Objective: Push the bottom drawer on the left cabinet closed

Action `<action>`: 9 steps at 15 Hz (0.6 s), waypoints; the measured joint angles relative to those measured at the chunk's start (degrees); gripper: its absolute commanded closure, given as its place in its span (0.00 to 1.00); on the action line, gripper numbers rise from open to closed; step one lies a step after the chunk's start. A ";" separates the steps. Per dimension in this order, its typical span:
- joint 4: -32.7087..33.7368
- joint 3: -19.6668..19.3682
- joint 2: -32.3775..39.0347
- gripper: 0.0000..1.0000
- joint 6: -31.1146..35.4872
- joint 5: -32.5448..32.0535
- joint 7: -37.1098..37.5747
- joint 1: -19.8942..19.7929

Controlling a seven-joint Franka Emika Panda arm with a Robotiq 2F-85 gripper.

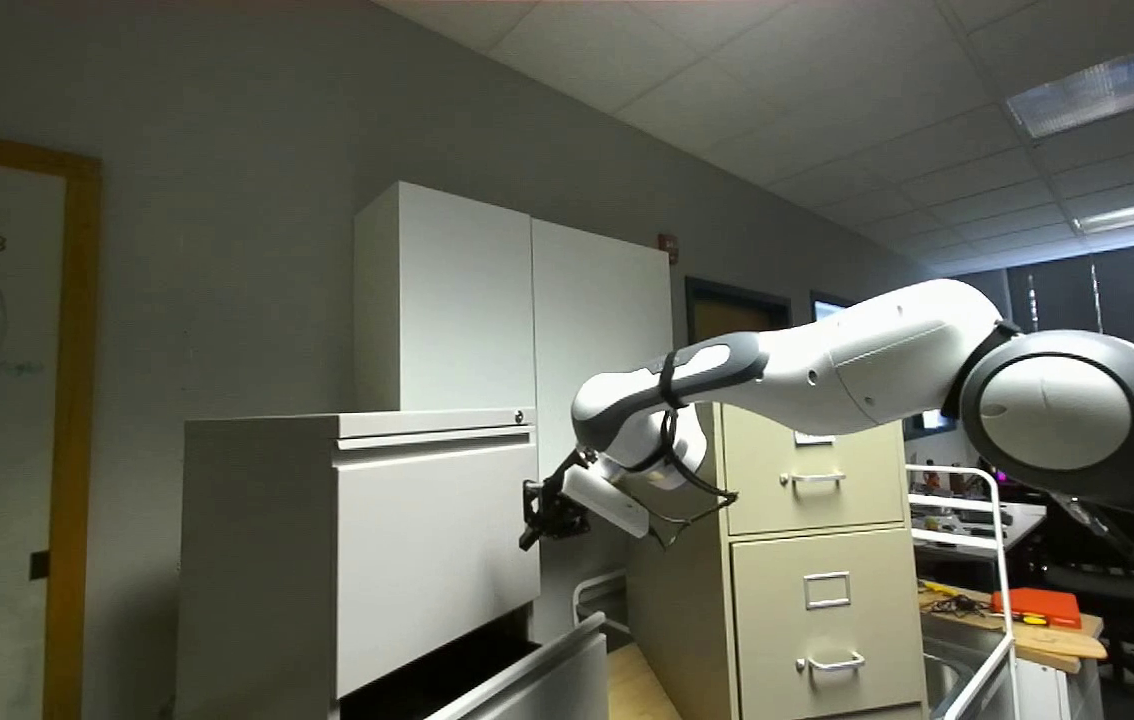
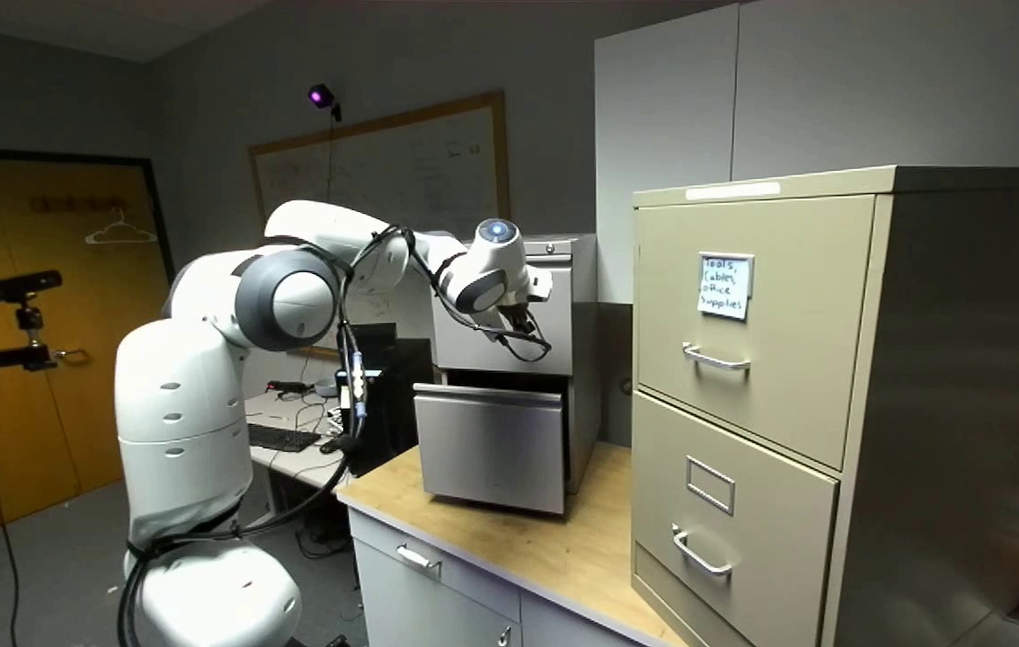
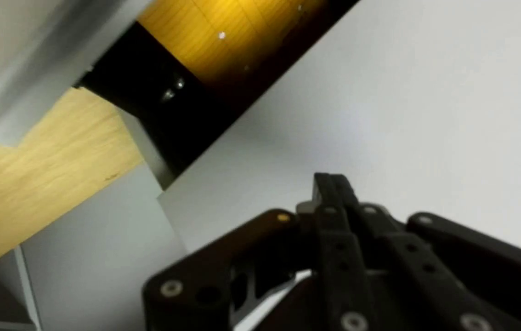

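The bottom drawer (image 2: 491, 449) is pulled out from the low white cabinet (image 1: 257, 560), its plain front jutting forward of the body in both exterior views. In the wrist view its rim (image 3: 58, 76) runs, blurred, across the upper left, with the dark inside next to it. My hand (image 3: 332, 181) is above this drawer and apart from it, level with the upper drawer (image 1: 437, 570), which sits flush in the cabinet; whether I touch that broad front I cannot tell. My fingers (image 3: 324, 197) are together, side by side, and in the wrist view their tips show against that same pale front. The cabinet stands on the wooden tabletop (image 2: 595, 539). Across a strip of that wood is the beige filing cabinet (image 2: 797, 296), to the right in both exterior views, with metal handles (image 2: 716, 361) on its front. Behind it rises the tall white cupboard (image 1: 467, 310) with two doors. A framed whiteboard (image 2: 402, 171) hangs on the wall (image 2: 554, 144), and in an exterior view my arm (image 2: 190, 422) crosses in front of it.
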 measured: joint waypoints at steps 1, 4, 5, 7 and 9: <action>-2.32 -0.61 -1.18 0.99 -0.15 0.15 -0.01 -0.64; -9.58 -2.55 -3.91 0.99 -0.48 0.35 -0.02 -2.08; -11.82 -3.06 -4.42 0.99 -0.55 0.38 -0.02 -2.34; -15.55 -3.74 -4.71 0.99 -0.58 0.38 -0.02 -2.51; -18.63 -3.87 -4.56 0.99 -0.71 0.48 0.00 -2.48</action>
